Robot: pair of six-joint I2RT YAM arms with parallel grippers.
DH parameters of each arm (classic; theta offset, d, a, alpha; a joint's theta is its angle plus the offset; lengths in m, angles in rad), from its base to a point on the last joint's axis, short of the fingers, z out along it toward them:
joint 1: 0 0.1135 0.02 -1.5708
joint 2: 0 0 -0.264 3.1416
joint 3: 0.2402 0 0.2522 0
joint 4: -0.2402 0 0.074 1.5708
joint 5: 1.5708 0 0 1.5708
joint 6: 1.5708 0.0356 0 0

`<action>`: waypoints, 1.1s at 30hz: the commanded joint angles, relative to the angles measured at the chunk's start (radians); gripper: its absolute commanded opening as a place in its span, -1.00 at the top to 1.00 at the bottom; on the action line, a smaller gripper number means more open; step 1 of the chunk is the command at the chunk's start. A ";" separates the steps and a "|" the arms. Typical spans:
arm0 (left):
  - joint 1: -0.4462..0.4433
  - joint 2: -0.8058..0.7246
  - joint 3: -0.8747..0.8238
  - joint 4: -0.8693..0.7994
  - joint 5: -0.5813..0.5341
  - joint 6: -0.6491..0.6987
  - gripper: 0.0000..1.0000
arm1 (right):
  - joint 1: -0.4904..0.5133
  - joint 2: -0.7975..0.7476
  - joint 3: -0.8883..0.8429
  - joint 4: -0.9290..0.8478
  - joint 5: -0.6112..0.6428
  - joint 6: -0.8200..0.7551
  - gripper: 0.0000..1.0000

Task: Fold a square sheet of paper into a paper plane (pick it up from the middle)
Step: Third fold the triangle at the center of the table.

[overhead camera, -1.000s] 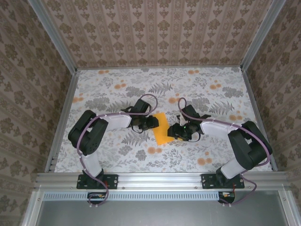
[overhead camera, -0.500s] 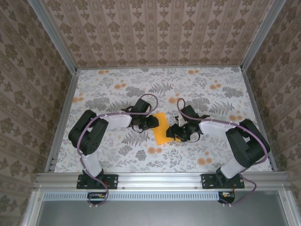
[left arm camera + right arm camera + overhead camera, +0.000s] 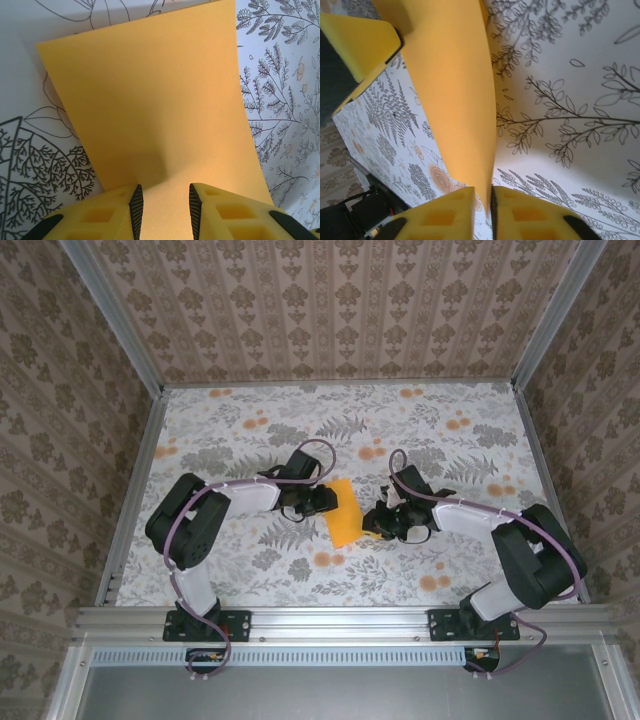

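Right hand [image 3: 483,196], its two yellow fingers drawn almost together, pinches the right edge of the square sheet of paper [image 3: 343,512], which bows upward from the pinch. Left hand [image 3: 165,202] rests on the opposite edge with its fingers partly spread and a clear gap between them. It appears to press the sheet down rather than grip it, probably as an anchor so the other side can be raised and folded over. The orange-yellow sheet lies near the middle of the flower-patterned bench [image 3: 240,435], between the two hands. No sharp crease shows yet.
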 commanded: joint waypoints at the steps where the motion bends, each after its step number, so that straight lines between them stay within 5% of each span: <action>1: 0.001 -0.002 0.008 -0.040 -0.006 0.009 0.32 | -0.004 0.001 -0.009 0.039 -0.018 0.047 0.80; 21: -0.012 -0.101 0.069 -0.111 -0.097 0.100 0.30 | 0.054 0.157 0.061 0.320 -0.045 0.125 0.90; 33: 0.013 0.010 0.067 -0.085 -0.065 0.070 0.48 | 0.068 0.212 0.099 0.348 -0.050 0.118 0.90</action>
